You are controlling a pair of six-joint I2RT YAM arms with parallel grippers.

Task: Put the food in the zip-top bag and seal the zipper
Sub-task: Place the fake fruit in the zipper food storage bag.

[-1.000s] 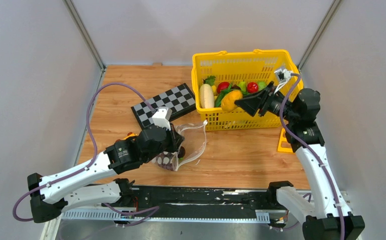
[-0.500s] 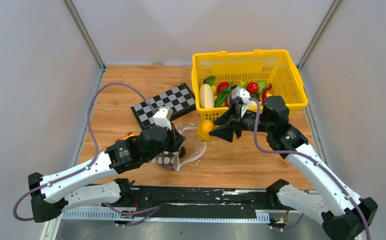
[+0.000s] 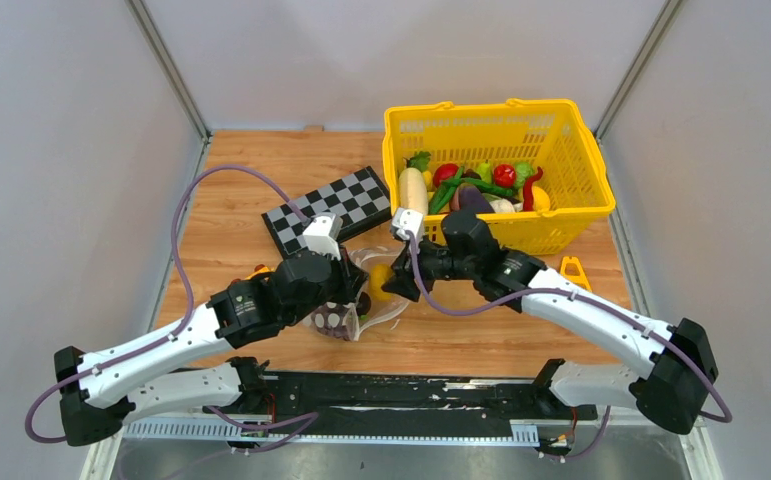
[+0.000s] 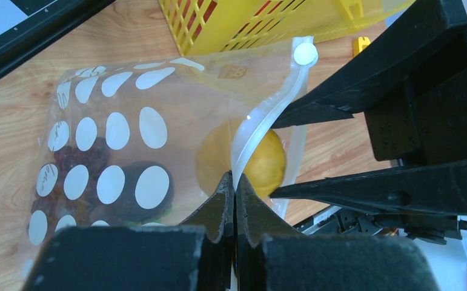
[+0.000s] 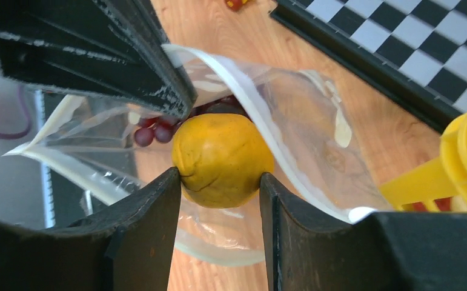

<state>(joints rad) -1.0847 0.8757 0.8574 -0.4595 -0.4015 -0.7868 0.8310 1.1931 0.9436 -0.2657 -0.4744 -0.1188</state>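
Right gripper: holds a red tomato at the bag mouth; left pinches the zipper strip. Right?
No. Right wrist view: the right gripper holds a yellow round fruit, not a red tomato. It is at the mouth of the zip-top bag, and the left gripper pinches the zipper.

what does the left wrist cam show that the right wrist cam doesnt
Only the left wrist view: the left gripper pinched shut on the zipper strip, and behind it the lattice wall of the yellow basket.

Only the right wrist view: the right gripper clamped on the yellow fruit from both sides, at the open mouth of the zip-top bag. The dark red grapes show directly inside.

Both: the fruit, the bag, and the other arm's gripper.
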